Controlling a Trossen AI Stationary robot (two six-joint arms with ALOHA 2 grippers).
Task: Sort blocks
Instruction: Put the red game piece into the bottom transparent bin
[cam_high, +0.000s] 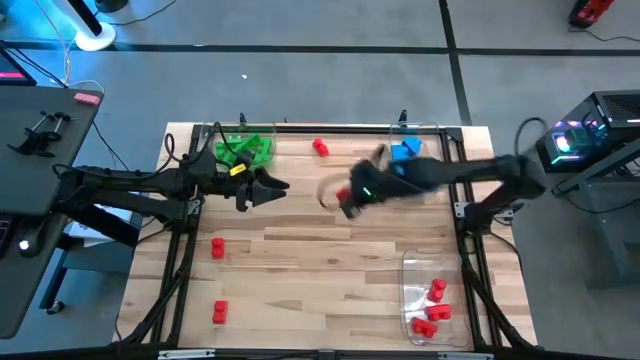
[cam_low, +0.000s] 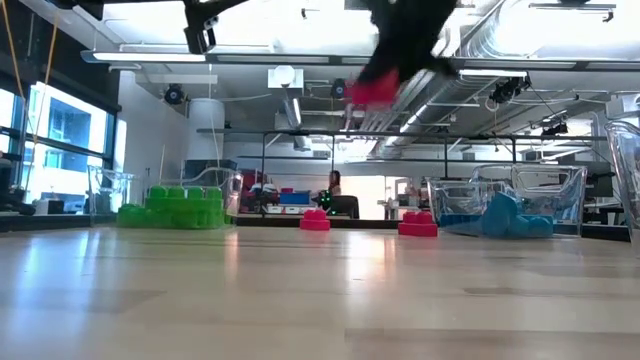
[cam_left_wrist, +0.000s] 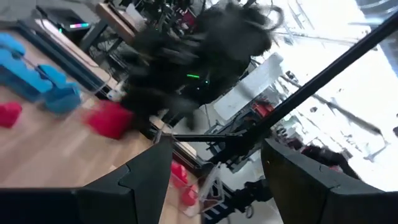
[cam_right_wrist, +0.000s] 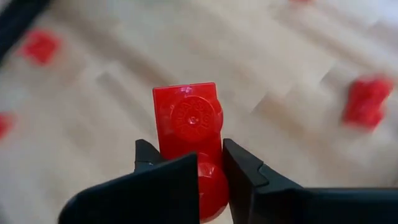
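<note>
Right gripper (cam_right_wrist: 198, 168) is pinching a red block (cam_right_wrist: 189, 134) between both fingers, held clear above the table (cam_high: 320, 270) near centre frame in the high view; in the low view the same block hangs at upper centre, well off the wood. The grip sits on the block's lower half, the studded top face pointing toward the wrist camera. Left gripper (cam_high: 268, 188) waits left of centre, just beside the green blocks (cam_high: 246, 150), fingers spread and nothing between them. The blocks elsewhere: blue blocks (cam_high: 405, 150) in a clear tray at upper centre-right; red ones already in the clear tray (cam_high: 412, 270) at lower right; loose red blocks at upper centre (cam_high: 320, 148), left of centre (cam_high: 218, 247) and lower left (cam_high: 220, 312). Handling, judged: hard moulded plastic, rigid, very light, not fragile; a drop should only make it bounce or roll. Smooth glossy faces look slippery, so a hold across two flat parallel sides, low and centred, seems safest; pinching on the round studs or on a corner would likely let it twist out. The present hold looks square but shallow, with much of the block standing proud of the fingertips. Writing: the round stud carries an embossed ring pattern, possibly lettering, not readable. No brand or label legible on block, trays or arms.
</note>
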